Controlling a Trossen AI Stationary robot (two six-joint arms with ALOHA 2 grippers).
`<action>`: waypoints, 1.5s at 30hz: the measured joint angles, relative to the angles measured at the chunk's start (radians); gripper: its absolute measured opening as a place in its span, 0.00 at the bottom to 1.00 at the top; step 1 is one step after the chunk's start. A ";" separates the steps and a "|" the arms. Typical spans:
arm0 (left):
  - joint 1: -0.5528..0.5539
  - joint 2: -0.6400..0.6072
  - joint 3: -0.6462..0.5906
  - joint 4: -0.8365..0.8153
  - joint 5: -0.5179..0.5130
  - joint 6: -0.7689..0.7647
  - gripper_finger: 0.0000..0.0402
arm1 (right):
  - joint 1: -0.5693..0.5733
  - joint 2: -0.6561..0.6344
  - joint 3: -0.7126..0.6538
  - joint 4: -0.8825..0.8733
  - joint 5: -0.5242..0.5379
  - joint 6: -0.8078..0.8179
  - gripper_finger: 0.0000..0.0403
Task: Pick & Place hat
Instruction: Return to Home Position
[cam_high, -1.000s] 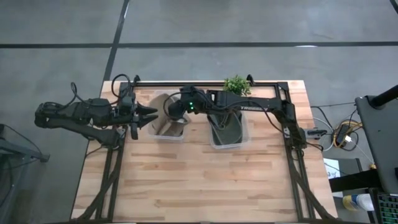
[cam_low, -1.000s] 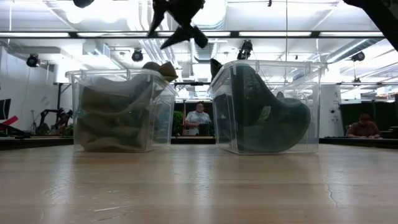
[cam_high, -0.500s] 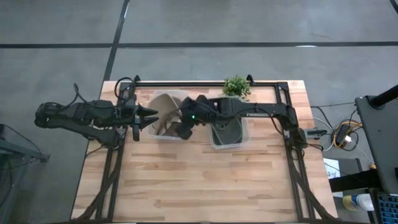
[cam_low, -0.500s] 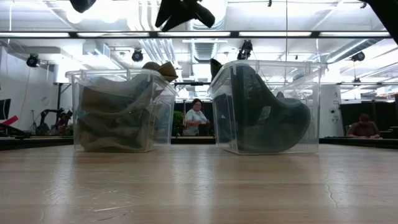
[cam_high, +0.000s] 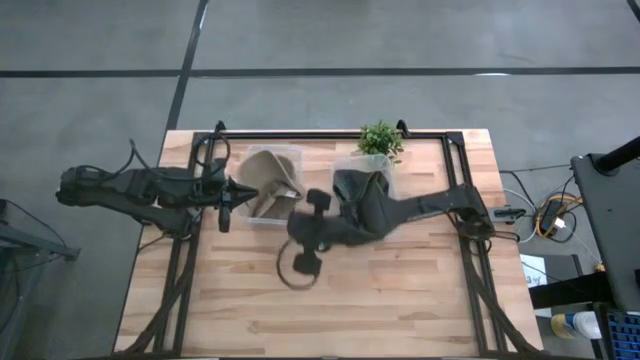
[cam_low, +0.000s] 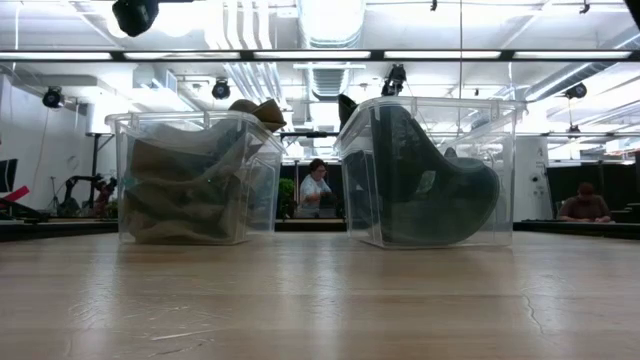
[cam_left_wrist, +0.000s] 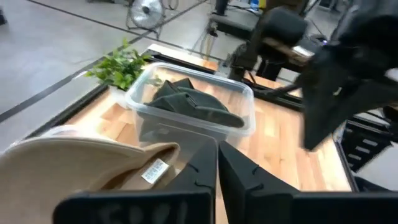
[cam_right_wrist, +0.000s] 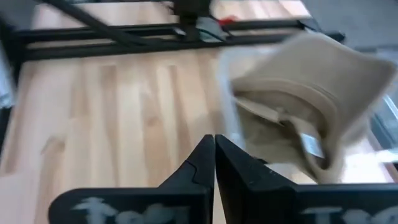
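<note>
Tan hats (cam_high: 268, 178) fill the left clear bin (cam_low: 185, 180), and one hat's brim (cam_right_wrist: 311, 87) sticks up over the bin's rim. Dark green hats (cam_left_wrist: 186, 106) lie in the right clear bin (cam_low: 430, 175). My left gripper (cam_high: 243, 190) hovers shut just left of the tan-hat bin, pointing toward it, with nothing between its fingers (cam_left_wrist: 205, 171). My right gripper (cam_high: 297, 265) is a blur above the bare table on the near side of the bins. It is shut and empty in the right wrist view (cam_right_wrist: 214, 152).
A small green plant (cam_high: 380, 138) stands at the far edge behind the dark-hat bin. A black frame (cam_high: 330, 134) runs along the far edge and down both sides of the table. The wooden top (cam_high: 330, 310) on the near side of the bins is bare.
My right gripper has swung away from above the tan-hat bin, toward the table's near edge and over the bare wood, moving fast enough to blur. My left gripper has shut where it hovers beside that bin. The hats have stayed in their bins.
</note>
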 joint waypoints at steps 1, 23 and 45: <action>0.000 -0.001 -0.006 0.003 0.013 0.003 0.02 | 0.020 0.000 0.000 0.007 0.001 -0.022 0.02; -0.132 -0.196 -0.162 0.210 0.073 0.228 0.00 | 0.350 -0.412 -0.635 0.587 0.045 -0.256 0.02; -0.132 -0.224 -0.269 0.156 0.024 0.177 0.00 | 0.341 -1.174 -1.684 1.055 0.201 -0.007 0.02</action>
